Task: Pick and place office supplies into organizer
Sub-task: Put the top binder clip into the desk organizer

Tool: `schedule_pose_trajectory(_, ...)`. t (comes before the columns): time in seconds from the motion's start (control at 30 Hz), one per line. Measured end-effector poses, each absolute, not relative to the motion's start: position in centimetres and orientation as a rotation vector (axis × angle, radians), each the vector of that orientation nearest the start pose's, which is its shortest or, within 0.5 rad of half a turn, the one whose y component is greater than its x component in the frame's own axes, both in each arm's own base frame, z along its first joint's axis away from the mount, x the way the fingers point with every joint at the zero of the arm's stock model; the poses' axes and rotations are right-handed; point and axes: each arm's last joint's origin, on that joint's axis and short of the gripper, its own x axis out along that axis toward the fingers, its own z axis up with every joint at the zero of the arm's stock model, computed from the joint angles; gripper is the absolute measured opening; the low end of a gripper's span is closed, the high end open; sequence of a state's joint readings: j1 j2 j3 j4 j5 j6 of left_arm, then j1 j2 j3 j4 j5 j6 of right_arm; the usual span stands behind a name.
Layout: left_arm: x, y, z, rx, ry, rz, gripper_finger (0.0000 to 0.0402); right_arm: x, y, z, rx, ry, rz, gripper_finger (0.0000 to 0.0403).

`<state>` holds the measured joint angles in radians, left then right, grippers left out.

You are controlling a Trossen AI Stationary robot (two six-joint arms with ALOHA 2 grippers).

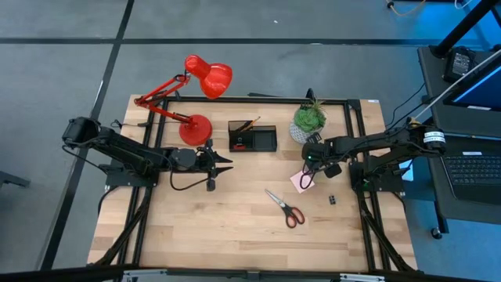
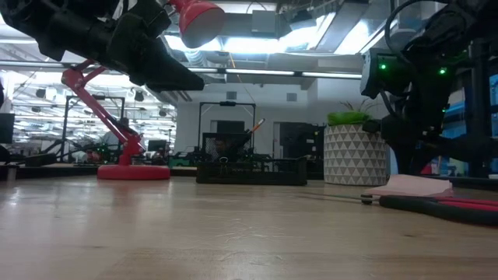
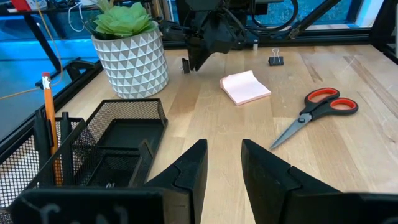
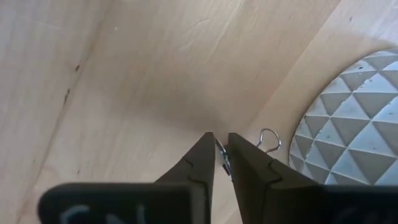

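Black mesh organizer (image 1: 252,137), scissors (image 1: 285,207), pink pad (image 1: 300,181) on table.

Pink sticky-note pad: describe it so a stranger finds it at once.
Start at the white patterned plant pot on the wooden table. The pink sticky-note pad lies flat just beside it, near the red-handled scissors. It is the only pink, square thing there.
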<state>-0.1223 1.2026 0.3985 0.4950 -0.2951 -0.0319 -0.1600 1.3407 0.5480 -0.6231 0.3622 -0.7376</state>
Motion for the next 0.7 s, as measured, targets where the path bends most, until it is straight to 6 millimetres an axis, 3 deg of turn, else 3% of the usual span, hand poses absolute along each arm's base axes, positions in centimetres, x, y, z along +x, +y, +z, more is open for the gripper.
schedule_pose_trajectory(0.3,22.8,-2.0,18.6,0.032,0.3,0.176,0.0093,18.5,-4.0,13.4,-0.737,1.525,0.113,0.0008)
schedule_pose_trajectory(0.5,22.8,-2.0,18.6,0.032,0.3,0.176,0.0093,18.6,-4.0,13.5,-0.736,1.521,0.111,0.0005)
schedule_pose_trajectory(0.7,22.8,-2.0,18.6,0.032,0.3,0.176,0.0093,19.9,-4.0,15.2,-0.722,1.471,0.063,0.0002)
